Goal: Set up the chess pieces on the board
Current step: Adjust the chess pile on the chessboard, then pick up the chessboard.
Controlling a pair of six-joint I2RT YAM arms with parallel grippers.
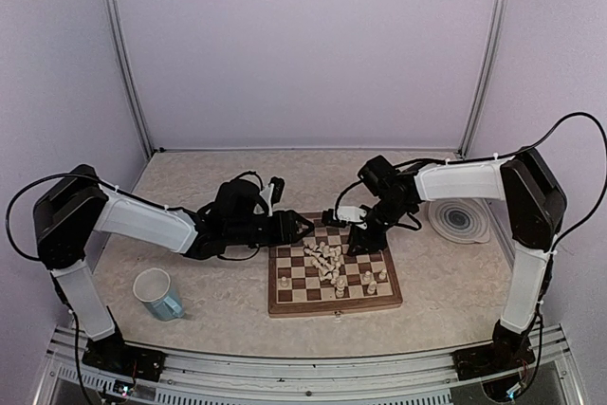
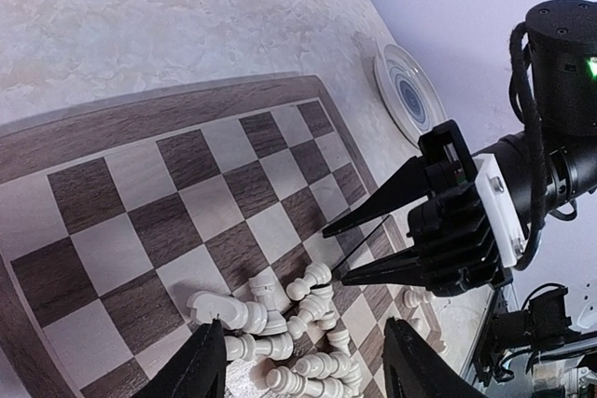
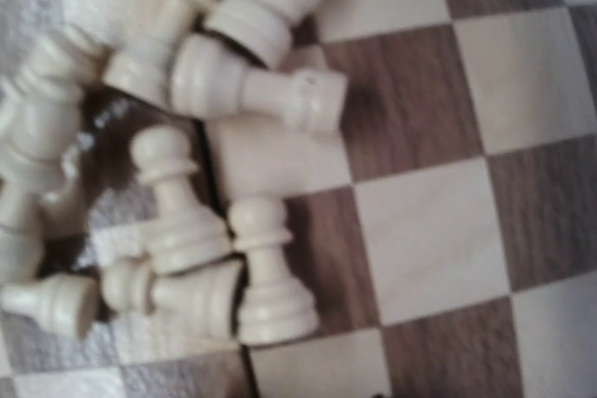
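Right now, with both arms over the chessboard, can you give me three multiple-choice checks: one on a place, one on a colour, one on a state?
1. Where does the round grey-blue ringed plate lie relative to the square wooden checked chessboard?
A. On it
B. On the table, to its right
C. On the table, to its left

2. What colour are the small chess pieces?
A. Black
B. Red
C. Cream

3. How are the pieces in the board's middle arranged?
A. Lying tumbled in a heap
B. Standing in neat rows
C. Stacked in one tower

Answers:
1 B: the top view shows the plate off the board's right edge.
2 C: every piece in both wrist views is cream.
3 A: the right wrist view shows them overlapping, most on their sides.
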